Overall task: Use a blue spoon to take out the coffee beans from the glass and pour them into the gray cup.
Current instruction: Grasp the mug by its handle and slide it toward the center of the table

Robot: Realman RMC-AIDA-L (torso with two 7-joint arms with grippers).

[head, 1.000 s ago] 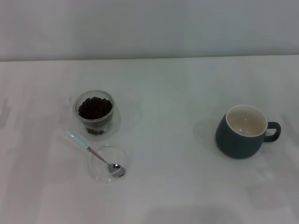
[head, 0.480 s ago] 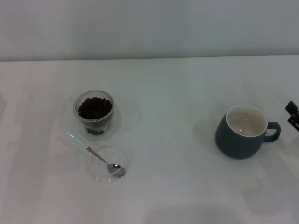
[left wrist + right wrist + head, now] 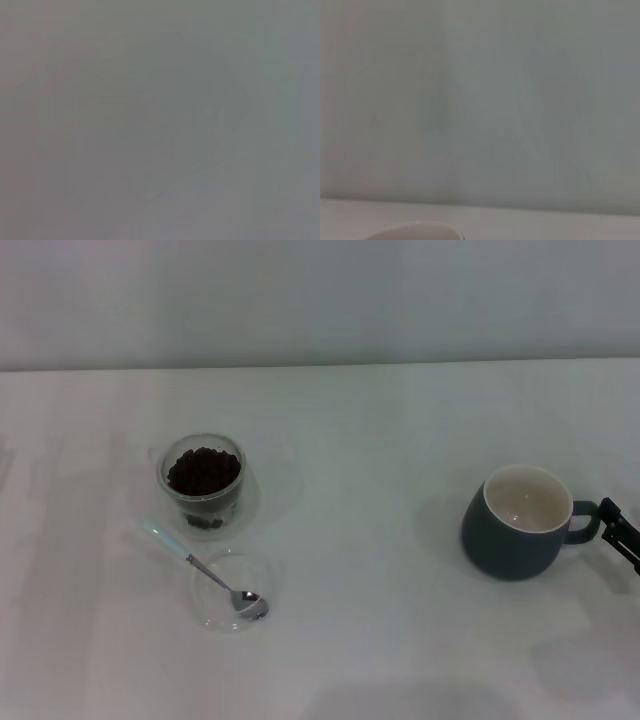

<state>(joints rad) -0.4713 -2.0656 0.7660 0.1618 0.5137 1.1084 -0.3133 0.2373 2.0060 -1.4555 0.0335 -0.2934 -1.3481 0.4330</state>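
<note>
Table [image 3: 380, 640]: white top filling most of the head view; its far edge runs straight across under a pale wall, and wide bare surface lies between the two groups of things.
Gray cup [image 3: 512, 530]: upright on the robot's right side, cream inside showing, loop handle turned toward the right edge; a curved cream bit at the bottom of the right wrist view [image 3: 412, 231] may be its rim.
Glass [image 3: 203, 485]: upright on the left side, well apart from the cup.
Coffee beans [image 3: 203, 471]: a dark heap filling the glass near to its rim.
Glass dish [image 3: 232, 592]: clear and flat, just in front of the glass.
Blue spoon [image 3: 200, 571]: lying aslant, metal bowl in the dish, pale handle reaching out over the dish rim toward the left.
Right gripper [image 3: 621, 530]: a dark part showing at the right edge, just beside the cup's handle; cannot tell how far its fingers are parted, nothing seen held.
Left gripper: out of sight; its wrist view shows only a blank grey surface.
</note>
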